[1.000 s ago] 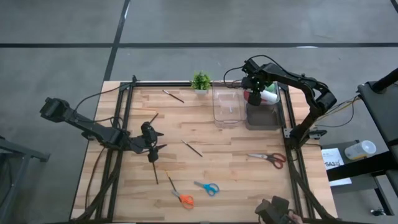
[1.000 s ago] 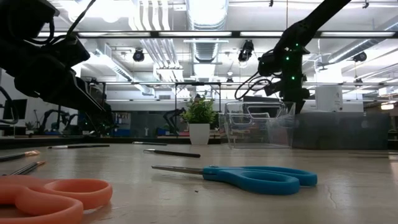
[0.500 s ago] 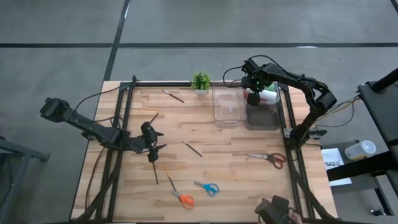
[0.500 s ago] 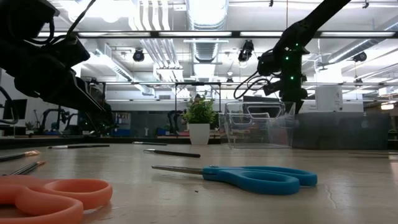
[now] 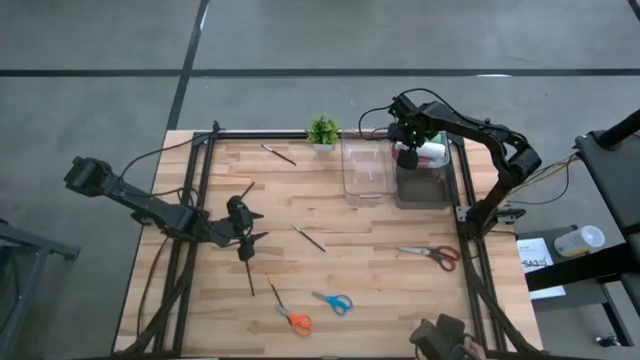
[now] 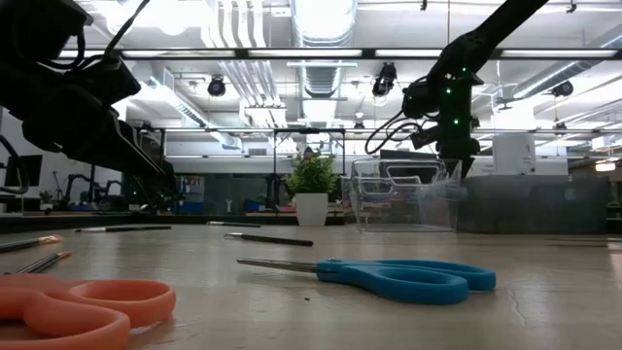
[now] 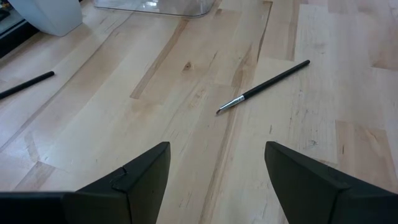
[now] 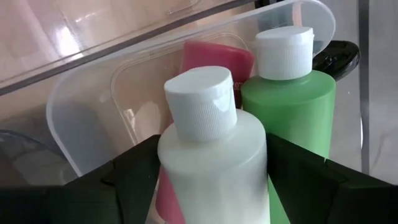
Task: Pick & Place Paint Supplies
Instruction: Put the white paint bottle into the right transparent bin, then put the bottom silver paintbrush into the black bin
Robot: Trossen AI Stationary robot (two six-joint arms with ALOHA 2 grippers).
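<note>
My right gripper (image 5: pixel 410 142) is at the table's far right, over a dark bin (image 5: pixel 422 185), part open around a white squeeze bottle (image 8: pixel 211 149) with a white cap. A green bottle (image 8: pixel 289 106) and a pink-red bottle (image 8: pixel 217 59) lie just beyond it in the bin. My left gripper (image 5: pixel 246 234) is open and empty above the table's left middle. Thin dark brushes lie flat on the wood: one ahead of the left gripper (image 7: pixel 264 87), one near the far edge (image 5: pixel 279 153), and others (image 5: pixel 250 276) near the left gripper. No brown bottle shows. My right gripper has the white bottle's body (image 8: pixel 180 165) between its two open fingers (image 8: pixel 134 180), one on each side, below the cap. The capped end (image 8: pixel 202 102) sticks out past the fingertips. I cannot tell whether the bottle rests on the bin or on the other bottles.
A clear bin (image 5: pixel 365 170) stands left of the dark bin. A small potted plant (image 5: pixel 322 131) stands at the far edge. Red scissors (image 5: pixel 433 255), blue scissors (image 5: pixel 333 301) and orange scissors (image 5: pixel 294 319) lie on the near half. Black frame rails (image 5: pixel 200 170) run along both sides.
</note>
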